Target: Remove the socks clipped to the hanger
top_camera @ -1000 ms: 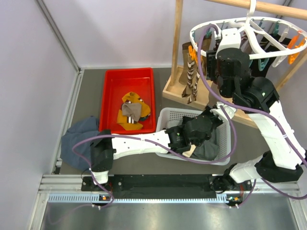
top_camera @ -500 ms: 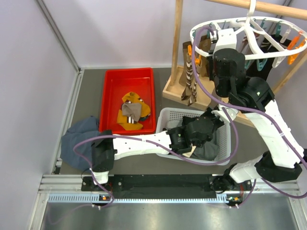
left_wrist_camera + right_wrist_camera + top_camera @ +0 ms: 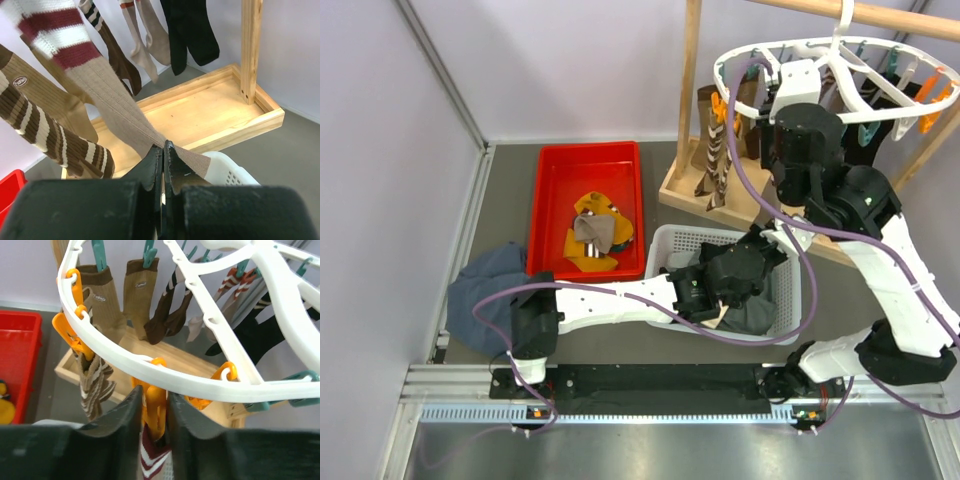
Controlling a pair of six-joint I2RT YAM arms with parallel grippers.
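Observation:
The white oval hanger [image 3: 750, 52] hangs from the wooden pole at the top right, with several socks [image 3: 718, 160] clipped round its rim. In the right wrist view my right gripper [image 3: 155, 396] is shut on an orange clip [image 3: 156, 410] under the hanger's rim [image 3: 165, 372]. That clip holds a sock with dark red and white stripes [image 3: 152, 460]. My left gripper [image 3: 163, 148] is shut on the lower end of a beige sock with red and white bands [image 3: 107, 92], which stretches taut up to the left. In the top view the left gripper [image 3: 768, 246] is over the white basket.
The wooden rack's base tray [image 3: 215, 107] and post [image 3: 690, 80] stand under the hanger. A white basket [image 3: 665, 245] holds dark clothes. A red tray [image 3: 545, 200] holds mustard socks [image 3: 588, 235]. A blue-grey garment [image 3: 485, 280] lies at the left. Brown-white striped [image 3: 50, 135] and black socks [image 3: 187, 30] hang close by.
The right gripper has closed further under the hanger's rim, and the hanger and its hanging socks have swung slightly. The left arm has hardly moved.

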